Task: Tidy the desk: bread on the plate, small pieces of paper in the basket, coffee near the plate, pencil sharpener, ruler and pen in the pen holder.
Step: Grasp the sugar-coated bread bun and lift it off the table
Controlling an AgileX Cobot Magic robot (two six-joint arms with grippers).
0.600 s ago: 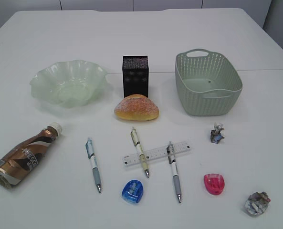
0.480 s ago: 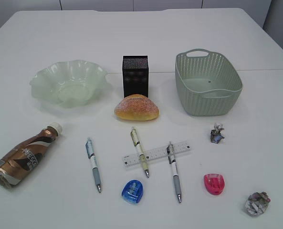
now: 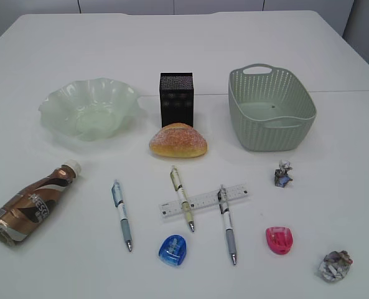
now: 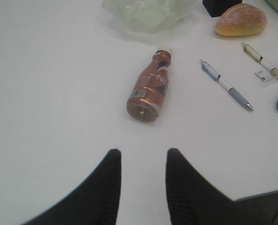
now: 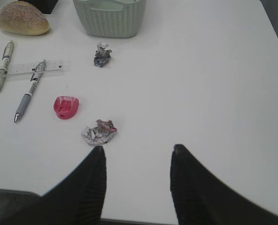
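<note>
Nothing has shifted on the desk [image 3: 333, 56] since a moment ago (task not begun). Left gripper [image 4: 142, 161] gapes empty, coffee [image 4: 148, 88] lying ahead; right gripper [image 5: 138, 159] gapes empty, paper wad [image 5: 99, 131] just ahead-left.

Readable markings: few, and only partly legible.
White lettering, too blurred to be read in full, is carried on the brown coffee bottle [image 4: 149, 87] beside a barcode; black scale marks, without legible numbers, are seen on the ruler [image 3: 203, 200].
</note>
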